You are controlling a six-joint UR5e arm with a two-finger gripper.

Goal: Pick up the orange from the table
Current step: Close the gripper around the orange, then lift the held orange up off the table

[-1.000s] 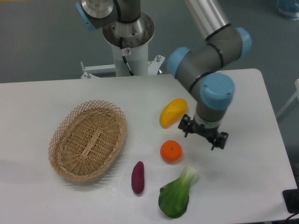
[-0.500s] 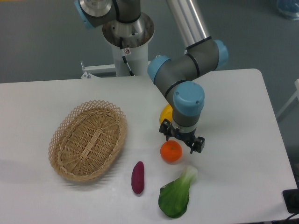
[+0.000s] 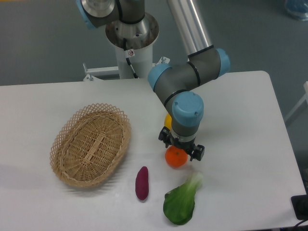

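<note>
The orange (image 3: 175, 158) is a small round bright-orange fruit lying on the white table (image 3: 245, 144), a little right of centre. My gripper (image 3: 181, 146) hangs directly over it, its two dark fingers spread to either side of the fruit's top, so the upper part of the orange is covered. The jaws stand open and are not closed on the fruit. Whether the fingers touch the orange cannot be made out.
A yellow-orange elongated fruit (image 3: 167, 120) lies just behind the gripper, mostly hidden by the wrist. A green leafy vegetable (image 3: 181, 202) sits in front of the orange, a purple sweet potato (image 3: 142, 183) to its left. A wicker basket (image 3: 91, 143) stands at the left.
The arm has swung left from beside the orange to directly above it, now covering most of the yellow fruit. The orange has not moved.
</note>
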